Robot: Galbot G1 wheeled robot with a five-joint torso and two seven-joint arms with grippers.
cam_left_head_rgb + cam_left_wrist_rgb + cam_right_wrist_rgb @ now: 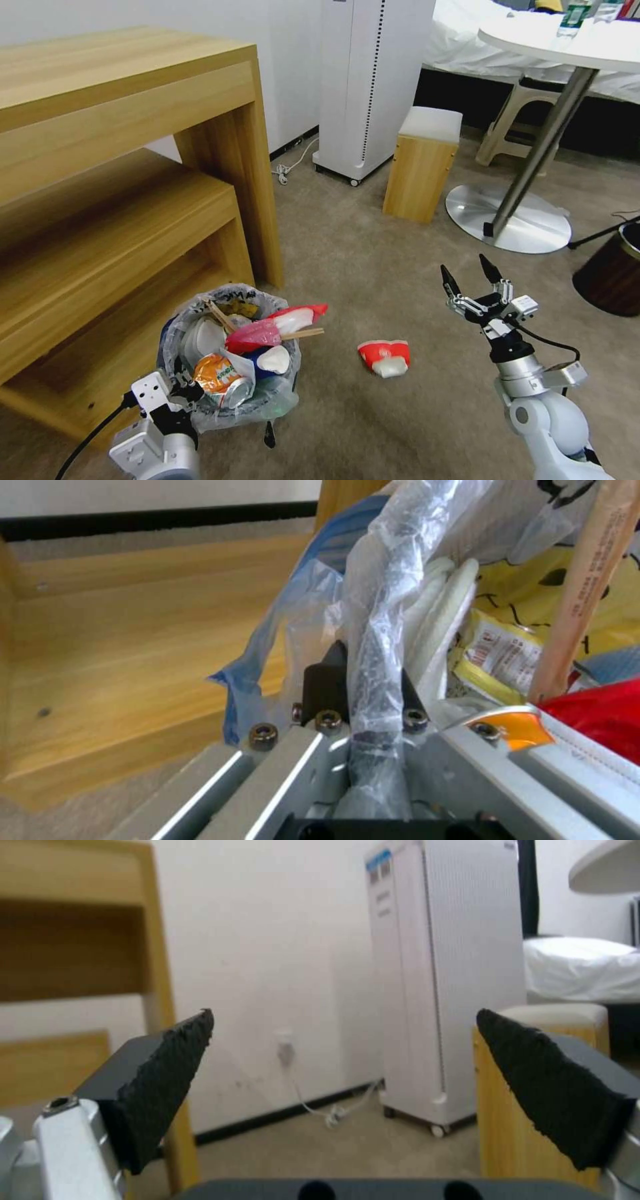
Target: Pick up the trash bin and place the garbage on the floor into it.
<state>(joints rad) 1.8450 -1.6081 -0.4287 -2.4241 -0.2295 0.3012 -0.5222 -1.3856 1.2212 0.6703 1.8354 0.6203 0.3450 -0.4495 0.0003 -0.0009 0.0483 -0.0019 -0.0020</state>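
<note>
bin in my left pincer, one cup on the carpet

my left gripper (373, 690) is clamped on the bagged rim of the trash bin (230, 353), which sits beside the wooden shelf unit (120, 193), heaped with litter. my right gripper (470, 272) hovers spread wide with nothing in it, above the floor (373, 267). a crushed red-white paper cup (385, 357) lies between us.

No text can be read with certainty. The bag lining the trash bin (230, 353) bears black print, illegible. The orange drink can (217, 377) carries lettering too small to make out. In the left wrist view, a yellow-edged wrapper (503, 652) shows red characters, unreadable.
</note>
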